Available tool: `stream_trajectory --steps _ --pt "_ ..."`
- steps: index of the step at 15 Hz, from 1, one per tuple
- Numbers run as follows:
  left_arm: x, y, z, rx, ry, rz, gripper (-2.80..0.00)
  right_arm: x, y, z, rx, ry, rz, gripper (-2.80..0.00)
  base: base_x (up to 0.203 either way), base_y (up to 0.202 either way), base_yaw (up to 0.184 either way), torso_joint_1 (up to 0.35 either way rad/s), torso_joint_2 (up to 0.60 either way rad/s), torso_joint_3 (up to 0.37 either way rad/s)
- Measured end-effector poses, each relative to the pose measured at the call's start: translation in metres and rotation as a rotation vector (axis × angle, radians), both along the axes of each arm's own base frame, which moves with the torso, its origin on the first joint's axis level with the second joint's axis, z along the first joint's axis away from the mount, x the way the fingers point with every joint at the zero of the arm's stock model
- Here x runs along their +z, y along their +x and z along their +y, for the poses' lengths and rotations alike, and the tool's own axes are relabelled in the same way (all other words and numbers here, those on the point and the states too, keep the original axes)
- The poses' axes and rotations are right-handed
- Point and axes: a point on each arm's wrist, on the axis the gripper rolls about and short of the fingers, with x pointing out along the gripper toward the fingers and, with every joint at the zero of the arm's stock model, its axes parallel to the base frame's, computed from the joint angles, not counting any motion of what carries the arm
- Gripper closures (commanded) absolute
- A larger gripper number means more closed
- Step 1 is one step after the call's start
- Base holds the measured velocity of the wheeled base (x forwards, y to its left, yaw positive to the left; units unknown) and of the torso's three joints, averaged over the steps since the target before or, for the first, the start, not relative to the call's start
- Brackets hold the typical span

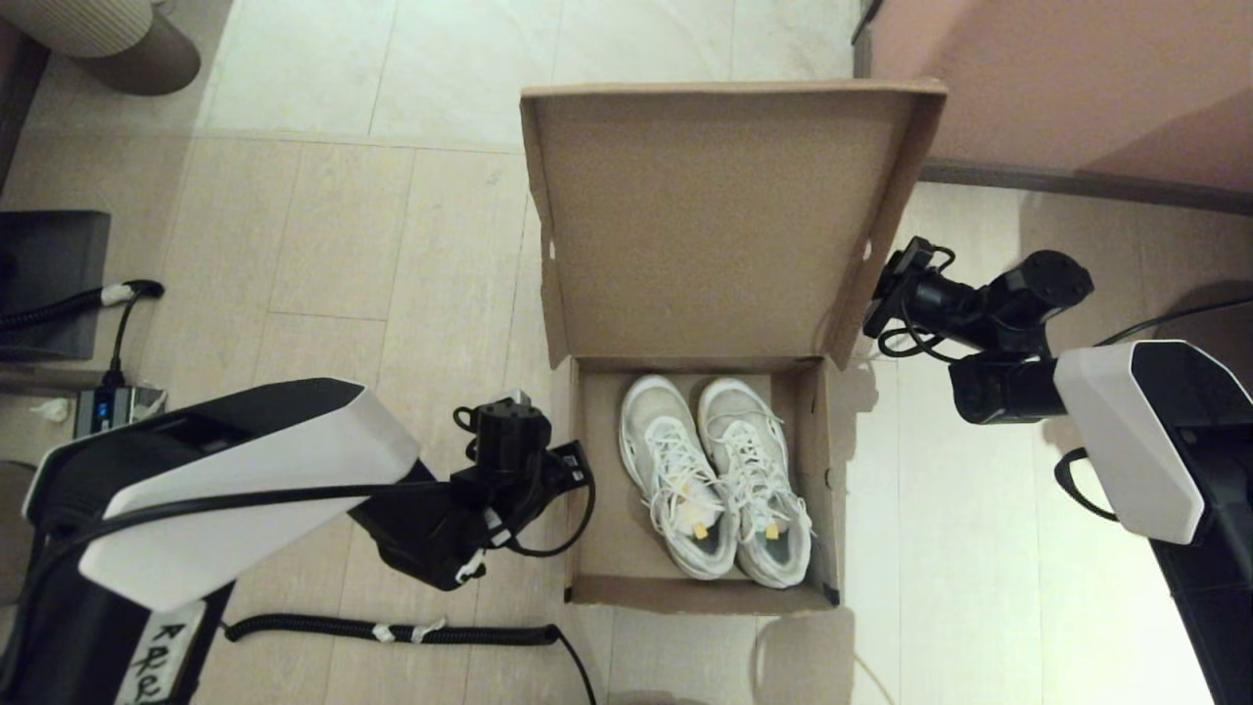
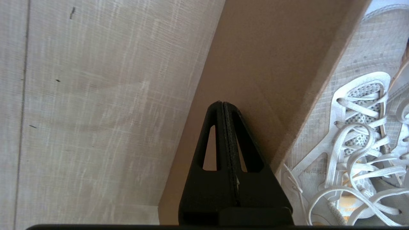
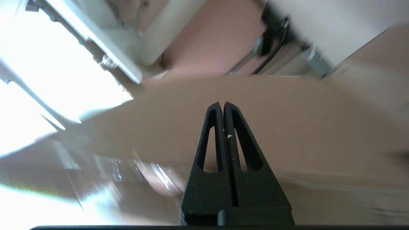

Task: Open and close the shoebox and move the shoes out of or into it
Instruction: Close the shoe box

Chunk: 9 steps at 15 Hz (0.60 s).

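Observation:
The brown cardboard shoebox (image 1: 700, 594) lies open on the floor, its flap lid (image 1: 715, 225) standing up at the back. Two white lace-up shoes (image 1: 715, 475) rest side by side inside, toes toward the lid. My left gripper (image 1: 566, 468) hangs shut and empty just outside the box's left wall (image 2: 255, 64), with the shoes (image 2: 361, 134) beyond that wall. My right gripper (image 1: 884, 294) is shut and empty beside the lid's right edge. In the right wrist view the shut gripper (image 3: 222, 103) points at the lid's cardboard (image 3: 287, 121).
A pink wall stands behind and to the right of the box. A coiled black cable (image 1: 392, 632) runs along the floor near the box's front left corner. A power strip (image 1: 117, 403) and a dark object (image 1: 49, 284) sit at the far left.

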Motion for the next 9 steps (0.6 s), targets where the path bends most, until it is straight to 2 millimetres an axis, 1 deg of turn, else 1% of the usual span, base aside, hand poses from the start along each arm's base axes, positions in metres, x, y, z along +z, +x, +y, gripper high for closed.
stream_trajectory --steps 6,9 --pt "0.002 -0.001 -0.002 -0.008 0.002 -0.014 0.0 0.031 -0.014 -0.001 0.059 -0.025 -0.011 0.0 0.0 0.0 0.0 0.0 0.0 0.0" --pt "0.005 -0.002 -0.002 -0.009 -0.002 -0.021 0.0 0.051 -0.026 -0.01 0.091 -0.057 -0.024 0.0 0.0 0.0 0.0 0.0 0.0 0.0"
